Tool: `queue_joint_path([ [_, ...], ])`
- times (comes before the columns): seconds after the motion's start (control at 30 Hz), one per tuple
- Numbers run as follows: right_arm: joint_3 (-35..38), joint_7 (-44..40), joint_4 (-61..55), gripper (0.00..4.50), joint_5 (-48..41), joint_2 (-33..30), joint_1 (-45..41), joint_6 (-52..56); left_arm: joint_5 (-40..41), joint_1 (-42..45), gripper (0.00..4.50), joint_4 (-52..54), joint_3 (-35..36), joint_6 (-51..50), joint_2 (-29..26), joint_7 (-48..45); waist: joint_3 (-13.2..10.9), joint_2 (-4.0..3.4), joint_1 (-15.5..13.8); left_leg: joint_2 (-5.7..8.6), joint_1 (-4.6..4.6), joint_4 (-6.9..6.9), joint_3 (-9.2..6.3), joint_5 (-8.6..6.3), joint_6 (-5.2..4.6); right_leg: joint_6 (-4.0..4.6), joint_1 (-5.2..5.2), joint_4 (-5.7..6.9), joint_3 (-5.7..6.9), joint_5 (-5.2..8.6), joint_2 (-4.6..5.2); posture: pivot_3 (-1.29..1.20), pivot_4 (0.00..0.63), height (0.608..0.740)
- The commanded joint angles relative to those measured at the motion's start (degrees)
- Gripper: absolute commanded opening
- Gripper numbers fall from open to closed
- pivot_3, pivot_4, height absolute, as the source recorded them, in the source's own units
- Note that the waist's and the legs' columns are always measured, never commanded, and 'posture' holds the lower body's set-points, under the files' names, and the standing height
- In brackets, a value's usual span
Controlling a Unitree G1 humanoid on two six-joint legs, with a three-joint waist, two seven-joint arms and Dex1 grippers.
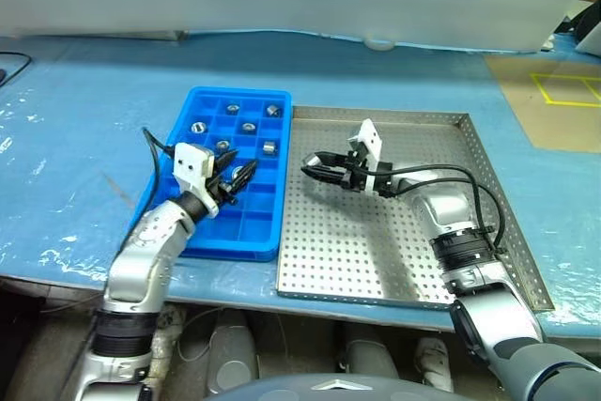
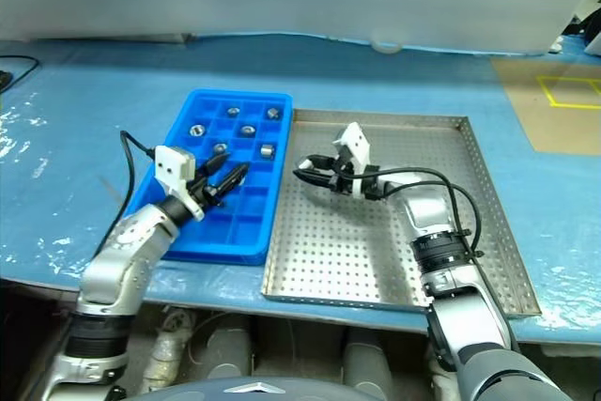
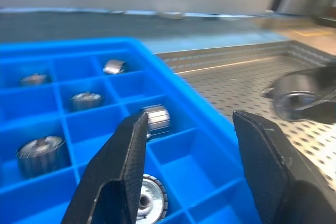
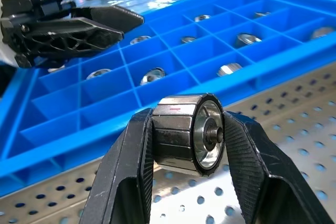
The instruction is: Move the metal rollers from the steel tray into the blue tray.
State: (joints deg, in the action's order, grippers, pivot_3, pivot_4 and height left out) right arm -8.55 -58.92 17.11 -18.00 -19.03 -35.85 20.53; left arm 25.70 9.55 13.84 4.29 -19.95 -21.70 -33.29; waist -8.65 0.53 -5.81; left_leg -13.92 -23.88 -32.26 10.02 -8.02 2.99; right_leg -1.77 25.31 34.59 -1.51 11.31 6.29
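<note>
The tray (image 1: 202,232) is bright blue, gridded; the steel tray (image 1: 413,260) is silvery, dotted with holes. Rollers (image 4: 189,134) are silver-grey, seemingly ridged. Fingers (image 4: 126,182) are black, the table (image 1: 84,110) blue.

One metal roller (image 4: 189,134) hangs over the steel tray (image 1: 432,260); others fill blue tray (image 1: 258,232) compartments.

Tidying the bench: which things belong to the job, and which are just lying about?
Job: rollers, one in the right pincer; steel tray; blue tray; left pincer, open.

Lying about: brown board with yellow tape; blue sheet.
</note>
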Motion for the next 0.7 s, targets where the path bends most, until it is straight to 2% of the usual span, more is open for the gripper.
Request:
queue_joint_path([
  [0.03, -1.50, -1.65, -1.35, 1.62, 0.20, 1.80, -2.94, -1.44, 3.43, -1.14, 2.70, 3.53, 2.11, 0.55, -4.30, -6.86, 0.00, 0.00, -0.04, 0.00, 0.02, 0.01, -0.01, 0.02, 0.04, 0.03, 0.02, 0.08, 0.00, 0.02, -0.01, 0.20, 0.150, 0.740],
  [0.23, -3.68, -4.95, 0.50, 1.62, 0.78, 3.42, -5.39, -2.09, 6.36, -4.25, 2.70, 8.04, 3.91, -1.51, -10.59, -11.70, -0.01, -0.01, -0.48, 0.00, 0.09, 0.03, -0.04, 0.06, 0.10, 0.05, -0.02, 0.18, 0.01, 0.04, 0.00, 0.24, 0.150, 0.740],
  [0.4, -5.97, -8.20, 2.62, 1.62, 2.46, 4.29, -7.69, -3.92, 5.85, -8.49, 2.70, 12.65, 5.33, -2.42, -13.72, -11.25, -0.01, -0.01, -1.09, -0.01, 0.09, 0.06, -0.07, 0.07, 0.12, 0.05, 0.00, 0.18, 0.02, 0.04, -0.01, 0.30, 0.150, 0.740],
  [0.7, -10.57, -12.93, 12.86, 1.62, 7.26, 8.87, -14.34, -8.88, 6.16, -21.08, 2.70, 20.57, 10.81, -2.36, -13.08, -7.03, -0.04, 0.00, -3.05, -0.11, 0.04, 0.17, -0.18, 0.09, 0.16, 0.13, 0.06, 0.17, 0.11, 0.14, -0.09, 0.47, 0.150, 0.740],
])
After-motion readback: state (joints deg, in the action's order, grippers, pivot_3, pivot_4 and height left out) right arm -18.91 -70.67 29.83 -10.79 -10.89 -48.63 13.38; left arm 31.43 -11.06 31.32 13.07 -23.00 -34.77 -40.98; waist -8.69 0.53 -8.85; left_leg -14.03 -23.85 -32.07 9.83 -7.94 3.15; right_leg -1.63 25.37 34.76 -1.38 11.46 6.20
